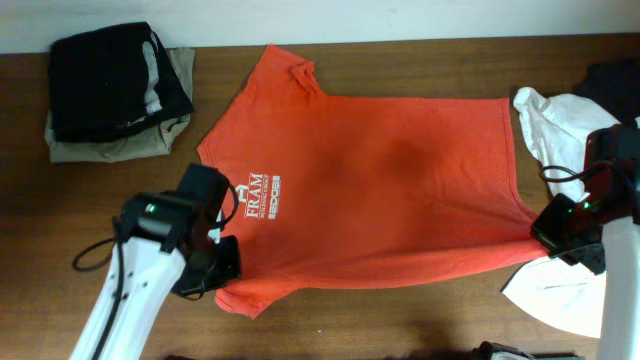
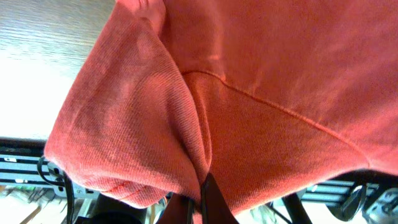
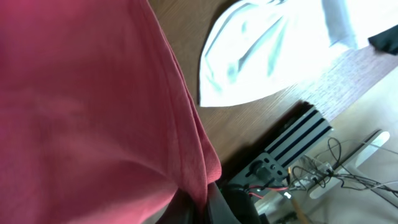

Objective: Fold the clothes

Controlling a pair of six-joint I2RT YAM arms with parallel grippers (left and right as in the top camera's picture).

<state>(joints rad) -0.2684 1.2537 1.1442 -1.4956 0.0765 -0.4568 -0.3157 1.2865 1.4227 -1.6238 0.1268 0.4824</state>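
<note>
Thing of the task: the orange-red short-sleeved cotton T-shirt lies partly spread, its robot-side edge lifted, print side up, in the middle of the brown wooden table.
Left gripper: its jaws are closed on cloth at the robot-side sleeve; the left wrist view shows the fabric gathered into the fingers.
Right gripper: its jaws are pinched on the robot-side hem corner, with cloth bunched at the fingertips in the right wrist view.
Step in hand: probably a lengthwise fold, taking the robot-side edge over to the far edge.
Doing it well: raise both grips together, keep the edge between them taut and level, and set sleeve on sleeve and hem corner on hem corner.
Watch for: a slack middle would drag and crease.
Long axis: runs left to right across the table.
Pointing: neck and white chest print point to the left, hem to the right.
Neighbours: a folded black and khaki garment stack lies beyond the left arm; a crumpled white garment lies just beside the hem.
</note>
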